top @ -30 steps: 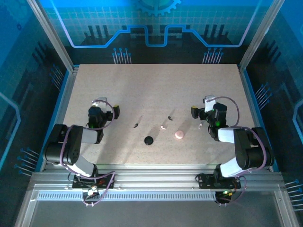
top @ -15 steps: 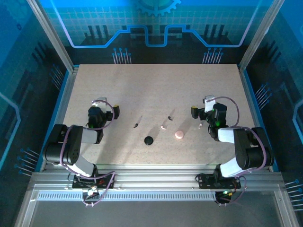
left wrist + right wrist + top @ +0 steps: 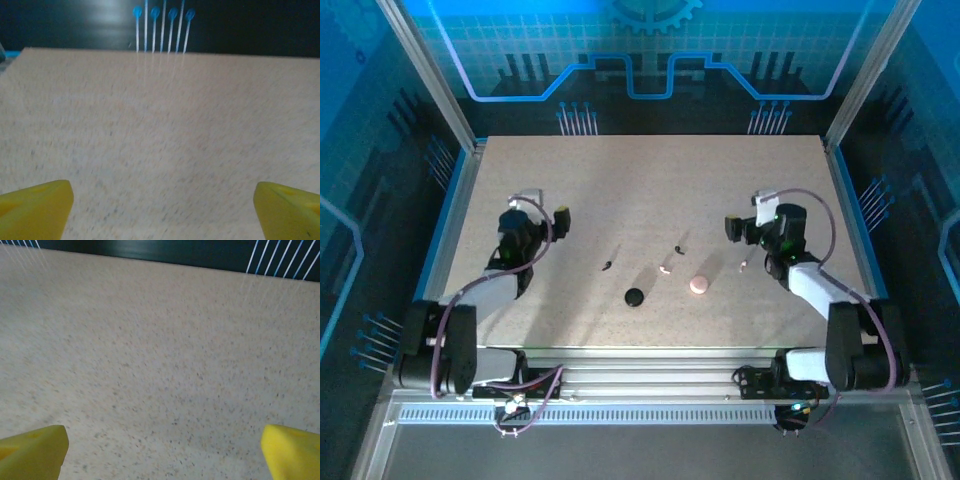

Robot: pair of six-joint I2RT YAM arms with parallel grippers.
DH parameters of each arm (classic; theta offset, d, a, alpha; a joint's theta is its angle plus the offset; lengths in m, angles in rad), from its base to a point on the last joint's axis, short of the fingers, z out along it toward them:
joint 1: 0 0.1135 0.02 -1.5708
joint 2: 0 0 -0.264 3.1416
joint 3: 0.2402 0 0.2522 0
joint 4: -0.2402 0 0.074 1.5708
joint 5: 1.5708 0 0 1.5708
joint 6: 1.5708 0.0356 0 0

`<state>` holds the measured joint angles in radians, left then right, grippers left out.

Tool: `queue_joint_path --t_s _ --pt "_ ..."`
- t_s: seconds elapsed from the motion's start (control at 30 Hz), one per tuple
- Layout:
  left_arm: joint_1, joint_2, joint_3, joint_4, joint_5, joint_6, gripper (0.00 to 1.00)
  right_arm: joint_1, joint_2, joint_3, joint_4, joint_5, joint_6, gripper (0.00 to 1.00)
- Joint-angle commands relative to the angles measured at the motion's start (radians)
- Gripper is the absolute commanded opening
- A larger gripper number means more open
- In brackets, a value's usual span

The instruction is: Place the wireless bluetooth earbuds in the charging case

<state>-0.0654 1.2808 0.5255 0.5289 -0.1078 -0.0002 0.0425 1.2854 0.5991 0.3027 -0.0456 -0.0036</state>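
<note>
Two round charging cases lie apart near the middle of the counter (image 3: 650, 170): the pink case to the right and the black one (image 3: 635, 296) to its left, a little nearer the arms. A whitish earbud (image 3: 665, 269) rests between and just behind them, touching neither. One dark earbud (image 3: 679, 249) lies a little farther back, and a second dark earbud (image 3: 607, 265) lies off to the left. Whether the pink case's sockets are empty is too small to tell.

The left hand (image 3: 160, 215) is spread wide with only bare counter between its yellow fingertips (image 3: 32, 210), well left of the parts. The right hand (image 3: 160, 455) is likewise released and empty, off to the right of the pink case.

As I judge it, nothing is done yet: every pick-up and every insertion is left.
</note>
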Motion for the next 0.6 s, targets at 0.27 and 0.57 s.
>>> queue_joint_path --t_s 0.27,0.57 --pt "-0.245 0.023 0.378 -0.730 -0.048 -0.331 0.78 0.065 -0.078 0.392 -1.092 0.071 0.153 1.00" --pt "-0.294 0.026 0.341 -0.862 -0.007 -0.478 0.73 0.276 -0.153 0.395 -1.277 -0.047 0.249 0.98"
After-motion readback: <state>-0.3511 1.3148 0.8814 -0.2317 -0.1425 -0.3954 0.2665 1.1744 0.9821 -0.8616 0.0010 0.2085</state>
